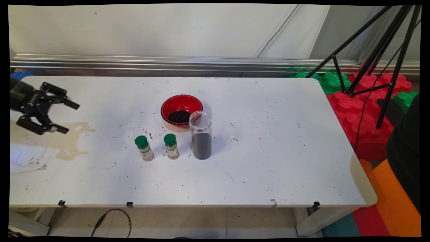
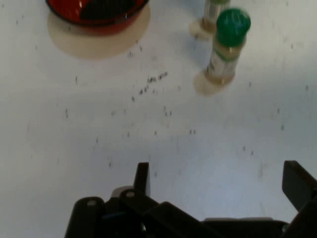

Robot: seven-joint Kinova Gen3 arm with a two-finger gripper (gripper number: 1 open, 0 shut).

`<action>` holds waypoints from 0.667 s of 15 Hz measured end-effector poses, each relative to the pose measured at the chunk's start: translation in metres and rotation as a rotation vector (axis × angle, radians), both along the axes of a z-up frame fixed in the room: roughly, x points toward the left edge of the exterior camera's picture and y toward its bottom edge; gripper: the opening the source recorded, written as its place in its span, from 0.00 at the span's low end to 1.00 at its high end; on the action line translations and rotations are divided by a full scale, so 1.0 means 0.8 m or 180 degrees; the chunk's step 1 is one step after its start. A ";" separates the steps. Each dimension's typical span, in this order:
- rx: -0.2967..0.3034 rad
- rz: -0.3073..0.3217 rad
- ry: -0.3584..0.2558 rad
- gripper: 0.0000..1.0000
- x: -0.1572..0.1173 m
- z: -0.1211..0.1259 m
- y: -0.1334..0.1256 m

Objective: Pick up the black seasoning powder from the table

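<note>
Gripper (image 1: 65, 116) first: it is black, made of hard jointed bars, and it hangs over the table's left edge with its two fingers spread wide apart and nothing between them. In the hand view one thin black finger (image 2: 142, 178) stands up at the bottom, and the other is far off at the right.

Under it the white table (image 1: 268, 161) is smooth and flat with rounded corners. The gripper's pale brown shadow (image 1: 72, 141) with wavy edges lies on the table just beside it. Little dark crumbs are sprinkled over the top.

Near the middle of the table stands a round red bowl (image 1: 181, 107) with a shiny inside and a black rim. A heap of dark grains lies in its bottom. Just beside the bowl, toward the near edge, stands a tall clear jar (image 1: 200, 134). It is a straight tube with an open top, and dark grains fill its lower half.

To the left of the jar stand two small spice bottles, well apart from the gripper. The left bottle (image 1: 144, 148) and the right bottle (image 1: 171, 146) each have a round green cap and tan powder inside.
</note>
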State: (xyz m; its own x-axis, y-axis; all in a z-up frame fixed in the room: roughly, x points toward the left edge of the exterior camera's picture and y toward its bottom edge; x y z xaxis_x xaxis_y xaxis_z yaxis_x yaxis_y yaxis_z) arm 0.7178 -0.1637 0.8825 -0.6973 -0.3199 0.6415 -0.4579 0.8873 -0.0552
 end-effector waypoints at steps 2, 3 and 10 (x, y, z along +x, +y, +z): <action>-0.0010 0.0004 0.0050 1.00 -0.014 0.002 -0.006; -0.0016 0.0004 0.0070 1.00 -0.020 0.003 -0.009; -0.0063 0.0004 0.0216 1.00 -0.069 0.004 -0.033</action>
